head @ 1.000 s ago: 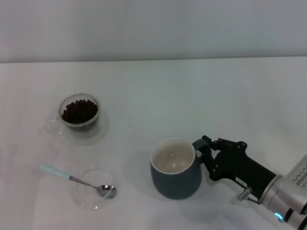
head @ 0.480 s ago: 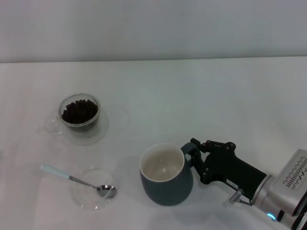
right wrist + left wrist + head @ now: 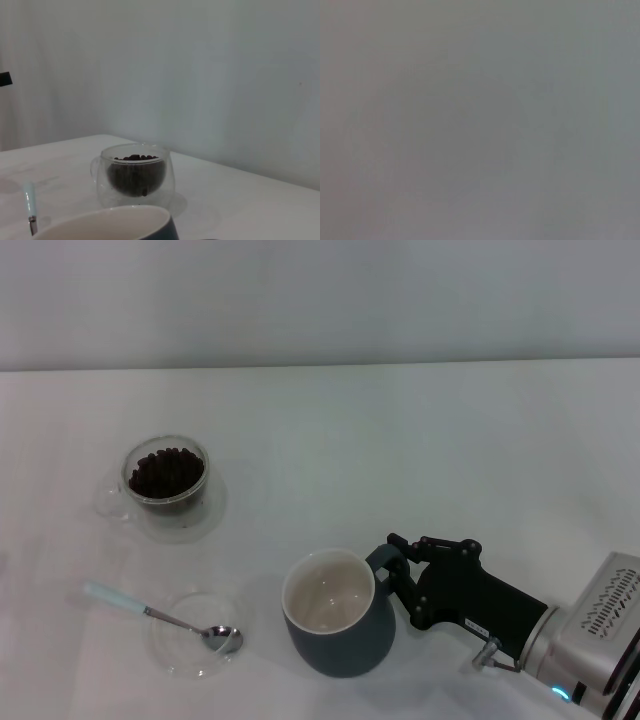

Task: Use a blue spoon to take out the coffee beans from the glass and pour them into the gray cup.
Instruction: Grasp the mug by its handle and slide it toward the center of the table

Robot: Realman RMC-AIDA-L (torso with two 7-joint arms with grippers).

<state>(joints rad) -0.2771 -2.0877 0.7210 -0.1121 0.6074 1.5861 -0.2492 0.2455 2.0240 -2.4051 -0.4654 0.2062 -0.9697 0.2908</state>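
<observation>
While gripping gray cup [image 3: 335, 614] handle, right claw [image 3: 400, 575] low.

The left wrist view showed only a featureless grey blur, and nothing in it could be made out. Only a dark tip of the left gripper appeared, at the left edge of the right wrist view.

In the head view the right arm was cut off by the lower right corner. The right gripper [image 3: 398, 578] sat at the handle of the gray cup [image 3: 335, 615], and the dark fingers [image 3: 402, 543] hid part of that handle.

In the right wrist view only the rim of the gray cup [image 3: 107, 225] showed, the rest lost below the edge. The blue spoon [image 3: 30, 204] was cut off there too, its bowl out of sight.
</observation>
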